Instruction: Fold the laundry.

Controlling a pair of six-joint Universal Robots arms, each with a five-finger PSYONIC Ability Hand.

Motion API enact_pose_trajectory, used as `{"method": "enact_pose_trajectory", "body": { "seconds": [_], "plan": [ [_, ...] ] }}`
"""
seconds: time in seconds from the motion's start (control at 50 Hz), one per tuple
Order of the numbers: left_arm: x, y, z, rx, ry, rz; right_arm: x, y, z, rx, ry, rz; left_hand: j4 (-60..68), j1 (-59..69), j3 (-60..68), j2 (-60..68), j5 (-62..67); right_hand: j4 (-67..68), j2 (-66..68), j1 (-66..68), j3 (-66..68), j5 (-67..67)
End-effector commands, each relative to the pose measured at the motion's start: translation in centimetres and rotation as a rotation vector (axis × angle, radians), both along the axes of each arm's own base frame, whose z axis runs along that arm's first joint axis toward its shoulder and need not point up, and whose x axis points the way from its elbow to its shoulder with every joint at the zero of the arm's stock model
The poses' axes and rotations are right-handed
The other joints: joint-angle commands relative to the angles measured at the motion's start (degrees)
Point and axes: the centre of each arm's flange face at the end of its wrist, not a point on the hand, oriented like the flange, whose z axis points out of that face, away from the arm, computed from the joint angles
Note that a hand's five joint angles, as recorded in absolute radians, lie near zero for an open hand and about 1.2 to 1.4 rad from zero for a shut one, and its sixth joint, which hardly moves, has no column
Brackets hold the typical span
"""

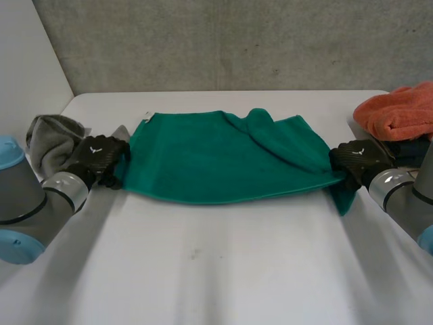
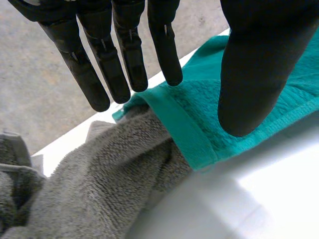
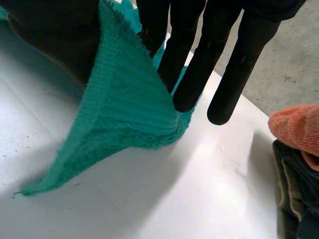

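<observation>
Fold just starting, we judge; the teal-green terry towel (image 1: 223, 159) lies spread on the white table (image 1: 223, 271), rumpled toward 1 o'clock; right hand (image 1: 356, 159) pinches its 3 o'clock corner, thumb against fingers; left hand (image 1: 100, 157) at the 9 o'clock edge, fingers straight, thumb apart, gripping nothing; next, it must close there.

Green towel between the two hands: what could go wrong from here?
1. The grey towel lies tucked under a corner of the green towel at the open left hand; closing there might grab both.
2. The right hand pinches the towel only near its edge, so it could slip out.
3. The towel is rumpled near that hand, so the fold may come out uneven.
</observation>
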Motion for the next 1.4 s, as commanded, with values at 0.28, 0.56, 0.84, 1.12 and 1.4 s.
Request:
{"method": "enact_pose_trajectory", "body": {
  "seconds": [0.28, 0.56, 0.84, 1.12, 1.4],
  "plan": [
    [-2.0, -1.1, -3.2, -0.037, -0.103, -0.104, 1.0, 0.8, -0.7, 0.022, 0.010, 0.032, 2.2, 1.5, 1.9, 1.9, 2.6, 11.3, 12.5, 15.3, 11.9, 11.1],
    [-2.2, -0.3, 0.4, -0.111, -0.138, -0.034, 0.3, 1.1, 1.1, 0.018, 0.027, 0.005, 43.6, 42.9, 43.3, 43.3, 44.0, 11.3, 12.5, 15.3, 11.9, 11.1],
    [1.5, 11.7, 5.4, 0.122, -0.402, -0.083, -3.6, 7.4, 6.1, 0.160, 0.464, 0.136, 43.6, 42.9, 43.3, 43.3, 44.0, 11.3, 12.5, 15.3, 11.9, 11.1],
    [0.5, 11.6, 5.6, 0.226, -0.572, -0.135, -4.3, 6.9, 4.8, 0.239, 0.617, 0.225, 43.6, 42.9, 43.3, 43.3, 44.0, 11.3, 12.5, 15.3, 11.9, 11.1],
    [-5.1, -2.0, 24.2, -0.702, -0.151, 0.082, -1.1, -6.3, 22.1, -0.735, 0.189, -0.189, 43.6, 42.9, 43.3, 43.3, 44.0, 11.3, 12.5, 15.3, 11.9, 11.1]
  ]
}}
